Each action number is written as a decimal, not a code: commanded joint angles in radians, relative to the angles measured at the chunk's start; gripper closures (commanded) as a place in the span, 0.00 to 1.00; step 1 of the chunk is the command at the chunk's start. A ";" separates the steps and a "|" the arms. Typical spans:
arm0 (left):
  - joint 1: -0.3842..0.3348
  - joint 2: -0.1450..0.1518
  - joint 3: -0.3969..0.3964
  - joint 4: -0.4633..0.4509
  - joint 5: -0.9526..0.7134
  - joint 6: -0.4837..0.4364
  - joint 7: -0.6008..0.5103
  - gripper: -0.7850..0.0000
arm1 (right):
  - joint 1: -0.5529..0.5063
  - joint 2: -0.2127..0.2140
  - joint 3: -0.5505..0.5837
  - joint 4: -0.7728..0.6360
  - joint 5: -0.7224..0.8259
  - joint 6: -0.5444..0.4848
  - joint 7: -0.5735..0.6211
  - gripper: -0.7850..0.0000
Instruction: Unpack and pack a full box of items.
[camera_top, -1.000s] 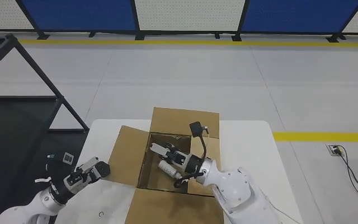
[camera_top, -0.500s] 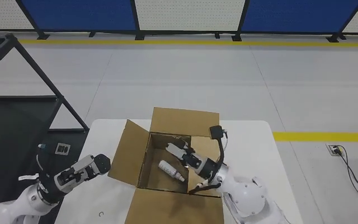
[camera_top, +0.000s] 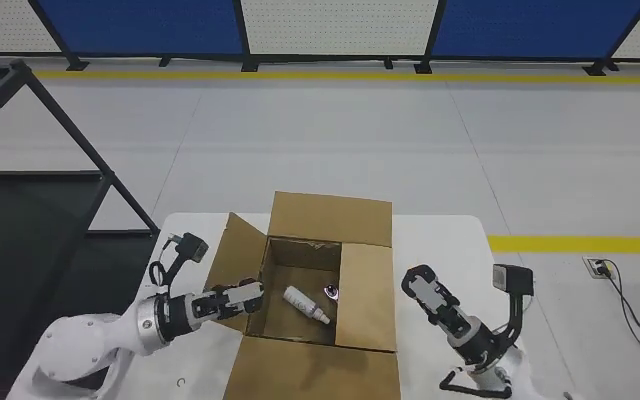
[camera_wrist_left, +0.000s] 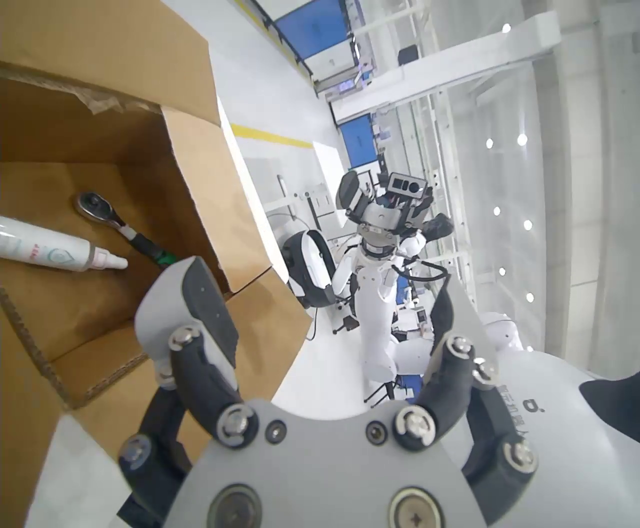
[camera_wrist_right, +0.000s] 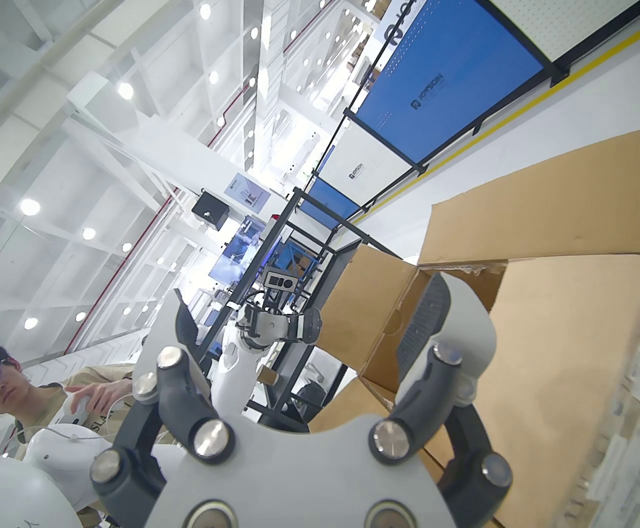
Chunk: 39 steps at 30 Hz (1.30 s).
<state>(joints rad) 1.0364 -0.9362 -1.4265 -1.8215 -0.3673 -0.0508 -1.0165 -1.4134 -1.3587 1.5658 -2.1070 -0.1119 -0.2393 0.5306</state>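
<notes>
Brown box, white tube

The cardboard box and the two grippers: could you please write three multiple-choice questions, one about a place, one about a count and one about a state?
1. Where is the right gripper relative to the box?
A) inside it
B) outside it, above the table
C) down on the floor

2. How many items can be seen on the bottom of the box?
A) two
B) four
C) none

3. In what state is the left gripper?
A) shut on an item
B) open, holding nothing
C) shut on a flap

Answers:
1 B: the top view shows it beside the box, over the white table.
2 A: a white tube and a ratchet wrench lie there.
3 B: the left wrist view shows its fingers spread, with nothing between them.
</notes>
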 joint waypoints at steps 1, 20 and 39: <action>-0.058 -0.010 0.095 0.021 0.039 0.014 0.006 0.00 | -0.047 0.004 0.038 -0.012 0.015 -0.024 -0.001 0.00; -0.235 -0.062 0.360 0.172 0.129 0.027 0.063 0.00 | -0.111 0.029 0.121 -0.011 0.054 -0.056 0.096 0.00; -0.310 -0.117 0.524 0.295 0.283 0.107 0.212 0.00 | -0.110 0.042 0.092 -0.007 0.053 -0.035 0.060 0.00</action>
<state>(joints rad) 0.7343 -1.0493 -0.9119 -1.5360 -0.0829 0.0595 -0.8080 -1.5233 -1.3175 1.6580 -2.1125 -0.0586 -0.2751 0.5909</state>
